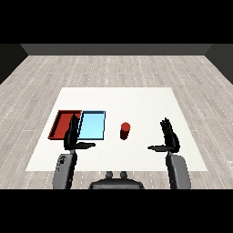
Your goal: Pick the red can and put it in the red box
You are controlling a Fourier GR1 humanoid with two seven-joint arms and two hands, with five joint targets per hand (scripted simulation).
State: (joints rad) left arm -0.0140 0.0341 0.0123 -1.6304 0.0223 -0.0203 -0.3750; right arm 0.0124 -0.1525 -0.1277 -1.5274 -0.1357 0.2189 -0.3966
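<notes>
Head view, right hand (170, 138) and left hand (71, 135) fingers straight, spread wide, holding nothing, red can (125, 130) upright between them

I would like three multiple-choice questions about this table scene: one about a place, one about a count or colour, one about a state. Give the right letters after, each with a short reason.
1. Where does the small red cylindrical can stand?
A. in the flat red tray
B. on the white table, right of the flat light blue tray
C. in the robot's right hand

2. How many trays lie on the table?
A. one
B. two
C. three

3. How is the black right hand?
A. open, holding nothing
B. curled round the can
C. pressing on a tray

Answers:
1 B: the can is upright on the white table, beside the light blue tray.
2 B: only the red tray and the blue one.
3 A: fingers straight, apart from the can.
</notes>
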